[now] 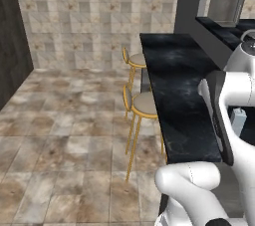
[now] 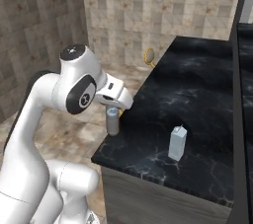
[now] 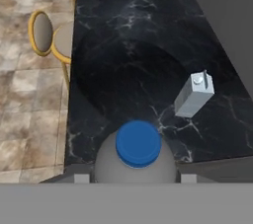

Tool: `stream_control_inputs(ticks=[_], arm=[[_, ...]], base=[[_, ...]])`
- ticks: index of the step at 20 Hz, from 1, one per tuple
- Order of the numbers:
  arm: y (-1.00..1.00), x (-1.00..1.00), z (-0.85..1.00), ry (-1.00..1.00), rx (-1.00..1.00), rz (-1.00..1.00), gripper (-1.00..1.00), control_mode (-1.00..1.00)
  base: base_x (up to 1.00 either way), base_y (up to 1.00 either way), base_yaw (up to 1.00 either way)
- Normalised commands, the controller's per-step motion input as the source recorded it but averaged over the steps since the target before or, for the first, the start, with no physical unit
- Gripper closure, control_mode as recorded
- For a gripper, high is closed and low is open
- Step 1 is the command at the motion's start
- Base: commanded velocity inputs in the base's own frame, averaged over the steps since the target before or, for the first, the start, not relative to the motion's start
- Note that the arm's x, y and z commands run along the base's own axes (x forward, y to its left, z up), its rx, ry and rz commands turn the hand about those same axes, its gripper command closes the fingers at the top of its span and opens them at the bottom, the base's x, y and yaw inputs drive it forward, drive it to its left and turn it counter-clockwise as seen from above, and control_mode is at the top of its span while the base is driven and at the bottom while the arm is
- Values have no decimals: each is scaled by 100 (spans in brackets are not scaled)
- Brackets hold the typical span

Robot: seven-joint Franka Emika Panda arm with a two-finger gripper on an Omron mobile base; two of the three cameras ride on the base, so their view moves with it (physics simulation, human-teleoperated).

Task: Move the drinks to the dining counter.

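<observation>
Right base view: the end effector is clamped on the clear plastic bottle, holding it upright by its upper part at the near left corner of the black marble bench. The bottle's lower body hangs at about the level of the slab's left edge; whether its base touches the stone cannot be told. The white gable-top carton stands upright on the bench, to the right of the bottle and well apart from it, near the slab's front edge.

In the hand view the bottle's blue cap sits right below the camera, with the rounded grey shoulders of the bottle spreading around it. The carton appears beyond it to the right, resting on the white-veined bench.

In the left base view the bench runs away from the robot, and the carton shows partly behind the white arm. Two gold-legged stools stand along the bench's left side on the tiled floor.
</observation>
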Motion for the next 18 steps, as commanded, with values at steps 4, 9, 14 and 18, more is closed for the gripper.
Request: stream_control_inputs(ticks=[4,9,14,18], arm=[[-14,40,-34,1,0,1,100,-100],[-8,35,-40,2,0,2,100,-100],[-4,33,-50,7,0,3,100,-100],[-7,34,-48,8,0,4,100,-100]], base=[[0,0,0],[0,0,0],[0,0,0],[0,0,0]])
